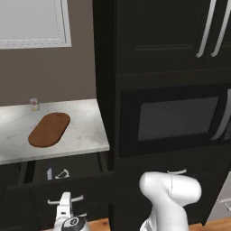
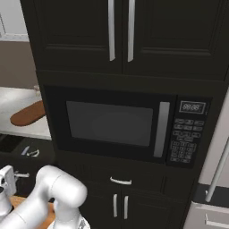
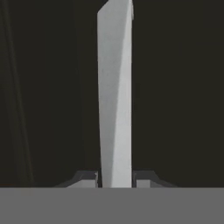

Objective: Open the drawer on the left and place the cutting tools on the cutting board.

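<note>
Hand view at close range: silver bar handle (image 3: 114,94) running between the two dark fingertips (image 3: 85,178) of the end effector (image 3: 114,180), which is nearly closed about the bar. Left base view: drawer (image 1: 63,169) pulled open beneath the marble surface (image 1: 85,131), holding the knife (image 1: 49,174) and the peeler (image 1: 62,174) side by side. Cutting board (image 1: 49,129) lies bare on the surface above the drawer, small glass jar (image 1: 34,104) behind it. Right base view adds the microwave (image 2: 120,125) right of the board.
</note>
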You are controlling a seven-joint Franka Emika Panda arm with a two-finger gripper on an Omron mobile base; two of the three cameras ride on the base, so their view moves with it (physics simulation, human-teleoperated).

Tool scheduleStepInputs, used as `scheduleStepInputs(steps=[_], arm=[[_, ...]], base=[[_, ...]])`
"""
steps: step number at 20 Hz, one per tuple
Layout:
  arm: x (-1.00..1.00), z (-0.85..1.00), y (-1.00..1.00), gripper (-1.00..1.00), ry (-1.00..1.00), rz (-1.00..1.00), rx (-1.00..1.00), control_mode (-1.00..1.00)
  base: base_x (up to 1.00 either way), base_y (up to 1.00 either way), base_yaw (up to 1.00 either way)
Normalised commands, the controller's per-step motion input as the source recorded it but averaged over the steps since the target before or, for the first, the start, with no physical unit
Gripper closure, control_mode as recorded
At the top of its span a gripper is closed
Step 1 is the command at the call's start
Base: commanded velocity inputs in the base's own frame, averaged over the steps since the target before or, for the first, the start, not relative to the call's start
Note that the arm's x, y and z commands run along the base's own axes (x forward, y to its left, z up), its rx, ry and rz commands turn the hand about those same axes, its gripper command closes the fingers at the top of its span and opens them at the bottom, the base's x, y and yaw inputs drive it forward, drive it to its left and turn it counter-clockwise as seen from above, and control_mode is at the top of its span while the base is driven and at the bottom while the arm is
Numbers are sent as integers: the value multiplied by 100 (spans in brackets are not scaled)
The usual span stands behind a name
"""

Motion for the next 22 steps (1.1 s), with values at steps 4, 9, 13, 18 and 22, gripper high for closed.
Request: scheduleStepInputs(steps=[4, 9, 13, 18, 22], arm=[[-97, -7, 0, 100, 0, -3, 2, -100], [-99, -2, 0, 100, 1, -5, 5, -100], [-96, 0, 0, 100, 4, -6, 9, -100], [-87, 4, 0, -100, 11, -10, 13, -100], [-81, 36, 3, -100, 14, -14, 12, -100]], base=[[0, 0, 0], [0, 0, 0], [0, 0, 0], [0, 0, 0], [0, 0, 0]])
